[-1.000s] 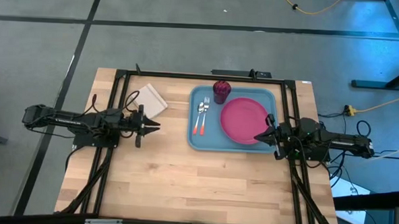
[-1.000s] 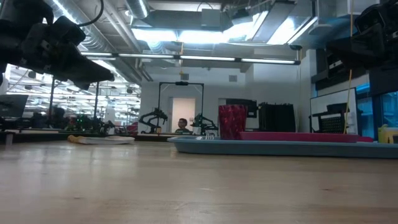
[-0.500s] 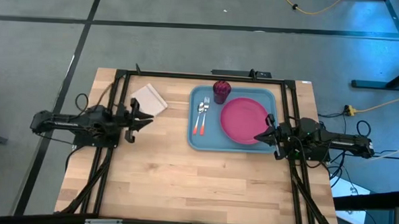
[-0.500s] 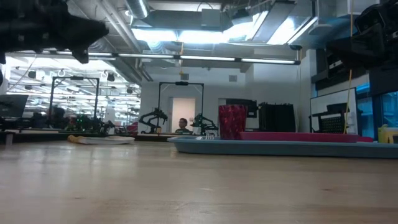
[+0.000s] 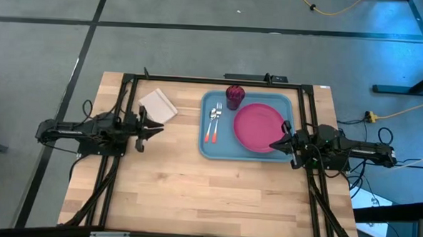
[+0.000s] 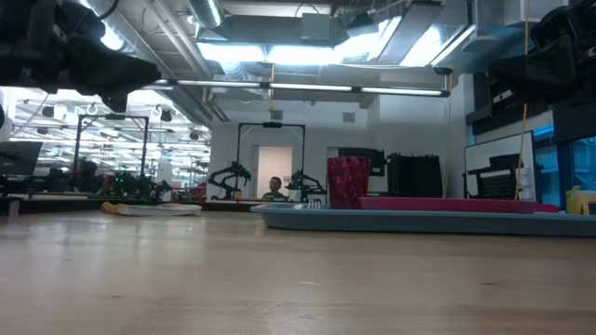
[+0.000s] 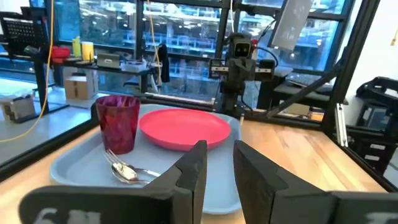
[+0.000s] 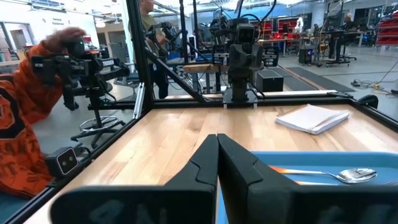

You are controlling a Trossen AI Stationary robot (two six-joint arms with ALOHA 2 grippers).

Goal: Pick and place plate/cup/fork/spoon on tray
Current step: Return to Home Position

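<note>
The light-blue tray (image 5: 205, 140) lies at the table's far right. On it rest the pink plate (image 5: 258, 126), the dark red cup (image 5: 234, 96) upright at its far edge, and the fork (image 5: 217, 117) and spoon (image 5: 211, 124) side by side, left of the plate. They also show in the left wrist view: plate (image 7: 184, 127), cup (image 7: 117, 122), spoon (image 7: 124, 171). My left gripper (image 5: 159, 128) hangs above the table left of the tray, its fingers a little apart and empty. My right gripper (image 5: 272, 145) is shut and empty above the plate's near right rim.
A white napkin (image 5: 159, 105) lies flat on the table, far-left of the tray. A dark frame (image 5: 199, 80) runs round the table's far edge and sides. Bare wood fills the near half. A person in an orange sleeve (image 8: 25, 118) is at the table's near side.
My left gripper has drawn back toward the table's left edge, away from the tray, and has risen and levelled out. The tableware on the tray has stayed where it was.
</note>
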